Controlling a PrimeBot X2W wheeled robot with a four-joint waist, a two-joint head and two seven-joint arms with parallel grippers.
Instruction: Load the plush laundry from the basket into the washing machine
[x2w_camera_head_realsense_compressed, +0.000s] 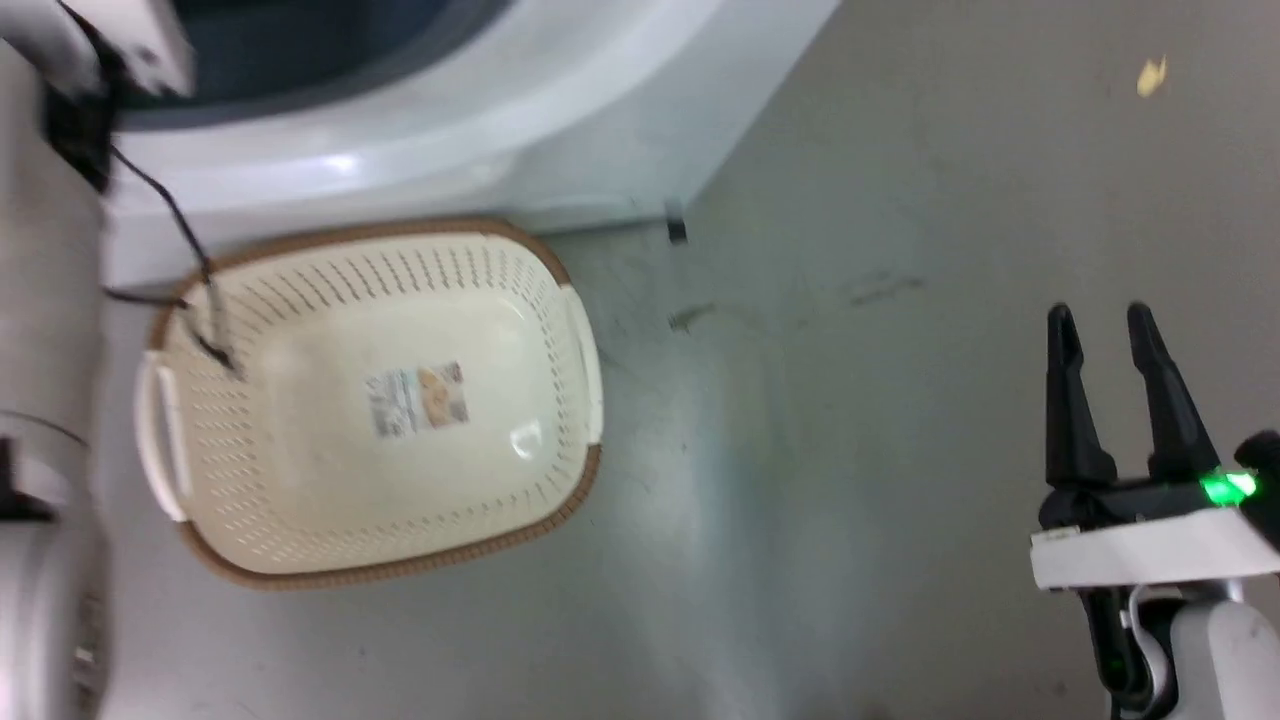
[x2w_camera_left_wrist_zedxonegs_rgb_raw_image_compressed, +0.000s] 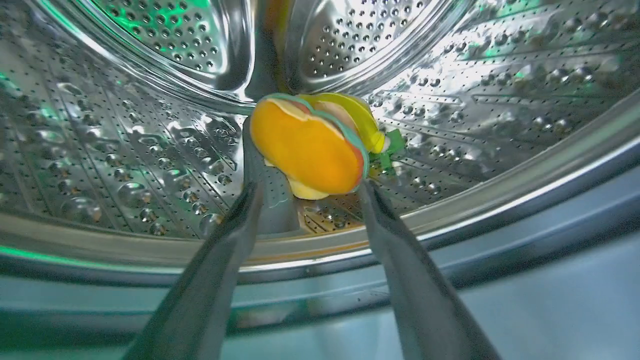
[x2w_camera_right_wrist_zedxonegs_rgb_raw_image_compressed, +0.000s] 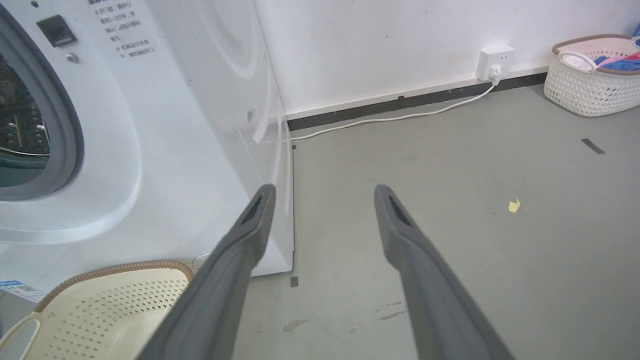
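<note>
The plush laundry, an orange bun with a green stripe joined to a yellow and pink part, lies inside the washing machine's shiny perforated drum against a grey paddle. My left gripper is open, its fingers spread wide on either side of the plush's near edge. The cream basket with the brown rim stands on the floor in front of the white washing machine, holding nothing but its label sticker. My right gripper hangs open over bare floor to the right, nothing between its fingers.
My pale left forearm and a black cable run along the left edge above the basket. A white woven basket of clothes stands by the far wall near a socket. A yellow scrap lies on the grey floor.
</note>
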